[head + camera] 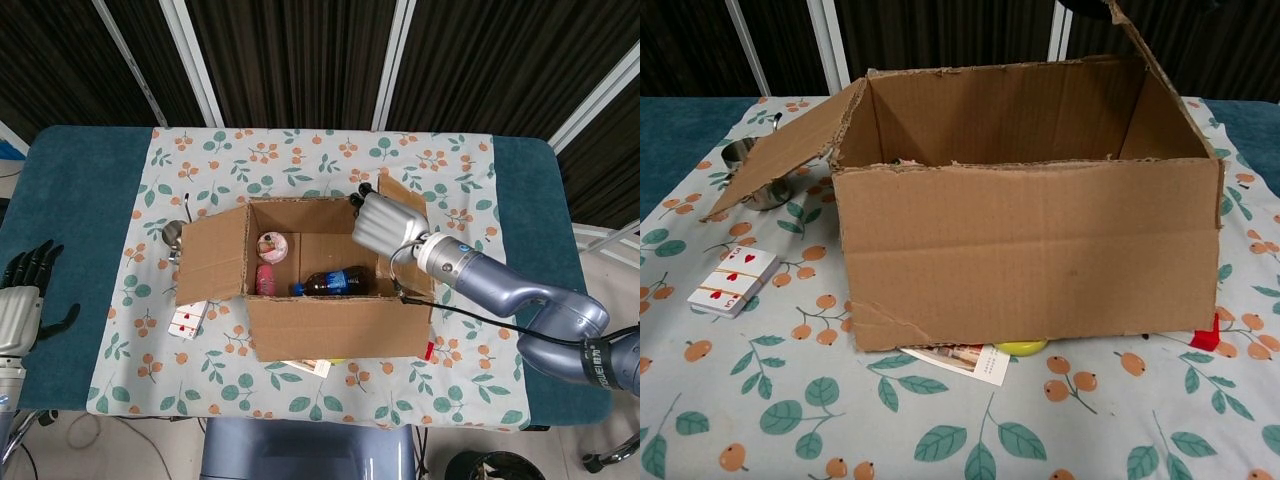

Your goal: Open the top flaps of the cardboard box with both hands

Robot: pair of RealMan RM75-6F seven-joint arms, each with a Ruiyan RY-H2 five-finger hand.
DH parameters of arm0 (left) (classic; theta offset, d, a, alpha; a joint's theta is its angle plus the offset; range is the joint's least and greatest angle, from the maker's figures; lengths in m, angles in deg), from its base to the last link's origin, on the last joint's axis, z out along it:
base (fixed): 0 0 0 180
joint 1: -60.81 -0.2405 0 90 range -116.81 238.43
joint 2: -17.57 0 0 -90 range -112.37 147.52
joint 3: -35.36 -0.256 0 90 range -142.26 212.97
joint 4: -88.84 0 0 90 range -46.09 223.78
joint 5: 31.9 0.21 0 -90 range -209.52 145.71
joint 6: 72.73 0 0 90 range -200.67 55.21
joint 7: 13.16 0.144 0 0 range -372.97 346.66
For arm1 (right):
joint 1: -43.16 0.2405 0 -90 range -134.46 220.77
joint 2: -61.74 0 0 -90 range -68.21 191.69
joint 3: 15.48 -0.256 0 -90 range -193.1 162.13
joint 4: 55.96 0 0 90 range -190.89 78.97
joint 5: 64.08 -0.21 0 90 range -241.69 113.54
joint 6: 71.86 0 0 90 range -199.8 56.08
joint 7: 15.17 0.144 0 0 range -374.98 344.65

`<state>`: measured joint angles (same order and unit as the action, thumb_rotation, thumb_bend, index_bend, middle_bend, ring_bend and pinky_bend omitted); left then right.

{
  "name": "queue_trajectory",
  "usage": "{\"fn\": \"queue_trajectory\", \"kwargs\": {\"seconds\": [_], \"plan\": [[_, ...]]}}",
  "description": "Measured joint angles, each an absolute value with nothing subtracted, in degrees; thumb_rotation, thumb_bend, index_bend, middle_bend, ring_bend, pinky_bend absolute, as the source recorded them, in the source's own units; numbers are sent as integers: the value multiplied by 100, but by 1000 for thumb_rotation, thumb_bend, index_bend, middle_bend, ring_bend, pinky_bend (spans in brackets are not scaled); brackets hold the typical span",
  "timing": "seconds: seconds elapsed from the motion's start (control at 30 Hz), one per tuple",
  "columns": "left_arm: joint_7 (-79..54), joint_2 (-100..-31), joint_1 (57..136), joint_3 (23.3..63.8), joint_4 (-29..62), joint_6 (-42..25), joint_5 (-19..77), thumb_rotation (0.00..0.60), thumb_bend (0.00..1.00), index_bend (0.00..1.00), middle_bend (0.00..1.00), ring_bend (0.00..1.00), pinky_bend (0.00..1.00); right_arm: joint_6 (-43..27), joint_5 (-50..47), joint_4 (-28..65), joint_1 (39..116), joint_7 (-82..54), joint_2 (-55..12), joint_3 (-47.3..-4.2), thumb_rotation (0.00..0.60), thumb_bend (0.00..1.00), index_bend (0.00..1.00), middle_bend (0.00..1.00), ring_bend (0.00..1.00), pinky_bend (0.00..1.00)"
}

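pushing my right hand point(386, 222) against the box's point(335, 325) right flap point(405, 196), fingers hidden, grip untold; left flap point(212, 255) lay open, left hand point(20, 290) idle, open. next, fold it outward.

The right arm is stretched in from the lower right, its hand point(385, 222) held back-up with fingers curled forward. The left hand point(22, 290) is kept at the far left, fingers spread.

Matt corrugated cardboard box point(1025, 250), printed cloth point(790, 410), shiny metal cup point(745, 172)
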<state>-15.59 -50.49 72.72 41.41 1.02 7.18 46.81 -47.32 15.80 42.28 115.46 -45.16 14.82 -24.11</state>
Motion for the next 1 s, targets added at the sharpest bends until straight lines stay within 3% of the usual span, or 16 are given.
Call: {"fn": "queue_trajectory", "kwargs": {"seconds": [1.0], "plan": [[-1539, -5046, 7249, 4140, 47, 709, 4752, 600, 296, 0, 0, 0, 20, -4686, 1906, 4549, 11049, -4327, 2582, -2344, 600, 651, 517, 392, 186, 235]]}}
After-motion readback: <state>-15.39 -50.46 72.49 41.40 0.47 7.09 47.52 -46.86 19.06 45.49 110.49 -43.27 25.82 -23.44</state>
